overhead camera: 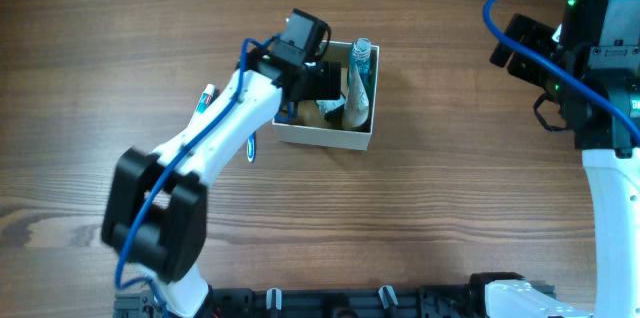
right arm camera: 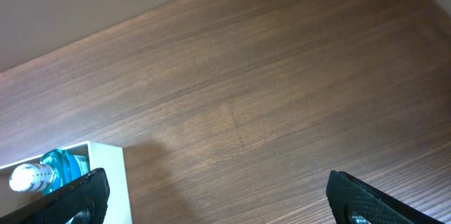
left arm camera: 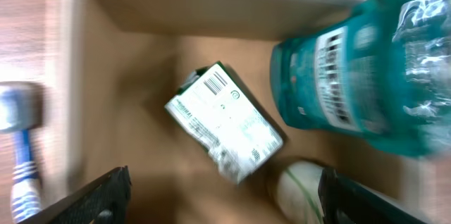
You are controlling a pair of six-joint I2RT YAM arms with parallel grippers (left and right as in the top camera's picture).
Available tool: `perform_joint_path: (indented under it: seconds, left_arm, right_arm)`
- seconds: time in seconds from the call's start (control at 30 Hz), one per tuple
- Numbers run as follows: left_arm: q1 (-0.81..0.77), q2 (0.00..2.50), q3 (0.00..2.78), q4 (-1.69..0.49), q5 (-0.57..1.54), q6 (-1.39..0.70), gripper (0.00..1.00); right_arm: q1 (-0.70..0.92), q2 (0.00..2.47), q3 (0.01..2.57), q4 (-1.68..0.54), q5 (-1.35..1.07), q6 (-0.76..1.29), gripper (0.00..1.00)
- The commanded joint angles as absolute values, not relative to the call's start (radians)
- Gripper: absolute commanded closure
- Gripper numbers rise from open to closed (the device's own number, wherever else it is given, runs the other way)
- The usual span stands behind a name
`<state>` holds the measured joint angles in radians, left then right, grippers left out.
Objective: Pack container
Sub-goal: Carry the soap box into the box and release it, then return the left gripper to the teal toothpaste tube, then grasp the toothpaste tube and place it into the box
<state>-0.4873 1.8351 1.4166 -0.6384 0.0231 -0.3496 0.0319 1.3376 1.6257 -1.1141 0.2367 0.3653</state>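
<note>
Tan-floored container [overhead camera: 322, 137] under left pincer [left arm camera: 225, 192], right pincer [right arm camera: 222, 199] afar, both wide apart, empty.

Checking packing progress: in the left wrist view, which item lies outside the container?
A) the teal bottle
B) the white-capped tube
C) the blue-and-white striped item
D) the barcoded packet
C: the blue-and-white striped item lies beyond the white wall of the container, while the other three sit on its tan floor.

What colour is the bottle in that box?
The plastic bottle is translucent teal; clearest in the left wrist view.
</note>
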Motion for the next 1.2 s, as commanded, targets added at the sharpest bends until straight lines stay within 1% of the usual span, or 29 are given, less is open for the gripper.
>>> perform_joint_path:
  seconds: [0.0,0.1,0.2,0.27,0.3,0.5,0.67,0.8,0.93,1.07,1.17]
  left_arm:
    - [-0.441,1.673,1.427,-0.698,-0.007,-0.345,0.14]
    - [-0.406,1.590,1.427,-0.785,-0.091,-0.336,0.14]
    - [-0.353,1.533,1.427,-0.885,-0.216,-0.202,0.14]
    - [-0.310,1.532,1.427,-0.934,-0.271,-0.132,0.09]
    - [-0.282,1.541,1.427,-0.956,-0.278,-0.107,0.09]
    - [-0.101,1.650,1.427,-1.030,-0.264,-0.075,0.06]
    - [0.006,1.779,1.427,-1.026,-0.106,0.130,0.16]
    - [0.038,1.887,1.427,-0.999,-0.096,0.155,0.15]
    - [0.036,1.951,1.427,-0.976,-0.030,0.241,0.20]
    - [0.036,1.994,1.427,-0.941,-0.030,0.241,0.18]
    - [0.041,2.019,1.426,-0.922,-0.031,0.240,0.18]
  right_arm:
    - [0.031,1.332,1.644,-1.111,0.236,0.367,0.00]
    - [0.031,1.332,1.644,-1.111,0.236,0.367,0.00]
    - [0.031,1.332,1.644,-1.111,0.236,0.366,0.00]
    - [0.031,1.332,1.644,-1.111,0.236,0.367,0.00]
    - [0.031,1.332,1.644,-1.111,0.236,0.367,0.00]
    - [0.031,1.332,1.644,-1.111,0.236,0.367,0.00]
    - [0.031,1.332,1.644,-1.111,0.236,0.367,0.00]
    - [0.031,1.332,1.644,-1.111,0.236,0.367,0.00]
    - [0.031,1.332,1.644,-1.111,0.236,0.367,0.00]
    - [0.031,1.332,1.644,-1.111,0.236,0.367,0.00]
    - [0.031,1.332,1.644,-1.111,0.236,0.367,0.00]
